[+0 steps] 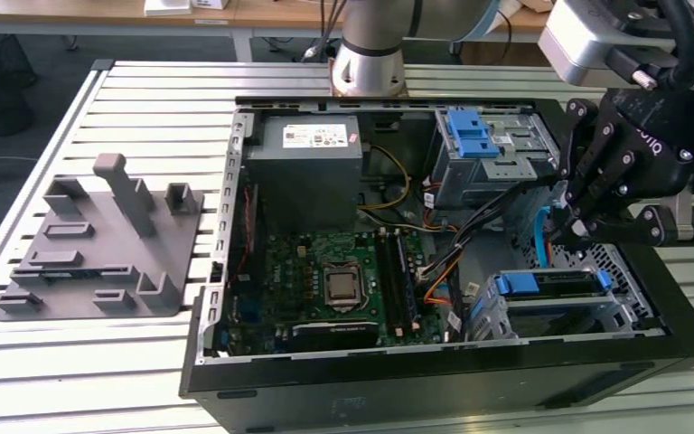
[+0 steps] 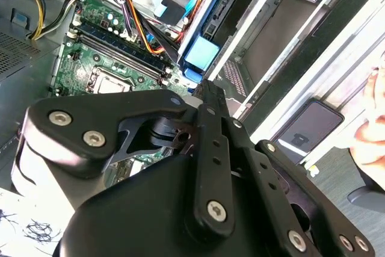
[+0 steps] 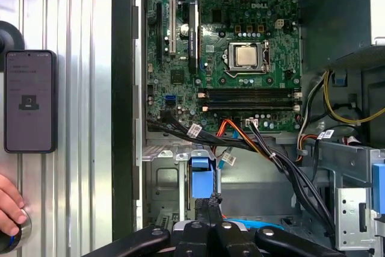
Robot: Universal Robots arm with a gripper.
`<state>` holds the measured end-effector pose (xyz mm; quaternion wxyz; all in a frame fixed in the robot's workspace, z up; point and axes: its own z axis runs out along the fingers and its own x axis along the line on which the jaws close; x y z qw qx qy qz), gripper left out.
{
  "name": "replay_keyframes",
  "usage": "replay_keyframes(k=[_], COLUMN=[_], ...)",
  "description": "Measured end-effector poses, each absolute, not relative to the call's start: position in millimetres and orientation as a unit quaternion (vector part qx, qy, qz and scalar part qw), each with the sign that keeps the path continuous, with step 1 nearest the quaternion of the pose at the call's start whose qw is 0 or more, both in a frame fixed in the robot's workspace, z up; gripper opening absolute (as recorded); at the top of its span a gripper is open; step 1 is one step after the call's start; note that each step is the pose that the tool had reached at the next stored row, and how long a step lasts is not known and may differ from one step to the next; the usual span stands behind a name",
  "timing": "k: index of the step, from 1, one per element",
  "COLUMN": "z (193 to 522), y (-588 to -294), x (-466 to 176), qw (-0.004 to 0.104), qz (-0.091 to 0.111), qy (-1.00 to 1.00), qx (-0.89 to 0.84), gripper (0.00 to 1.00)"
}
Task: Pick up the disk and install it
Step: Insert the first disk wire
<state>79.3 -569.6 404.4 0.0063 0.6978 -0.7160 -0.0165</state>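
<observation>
A grey fixture [image 1: 94, 244] lay on the slatted table [image 1: 142, 362] at the exterior view's left, beside the open computer case [image 1: 444, 389]. Further right, the disk [image 1: 555, 283] sat in the lower drive cage [image 1: 618, 312], blue carrier showing. Just above it hung the gripper [image 1: 567, 231], fingers clenched together on nothing.

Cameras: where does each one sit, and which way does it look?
Exterior view: off the arm, looking down on the computer case; arm and gripper show.
First wrist view: on the wrist, looking straight down at the motherboard; gripper shows, and a person's hand.
Second wrist view: on the wrist, slanting past the gripper into the case.
Both wrist views share the motherboard and the blue-framed disk.
</observation>
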Motion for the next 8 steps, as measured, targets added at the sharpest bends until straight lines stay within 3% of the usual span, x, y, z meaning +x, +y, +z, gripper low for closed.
replay_keyframes(k=[8], z=[403.7], y=[-569.5], x=[79.4], qw=[0.005], qz=[-0.015], qy=[-0.716], qx=[0.698], gripper=[0.11])
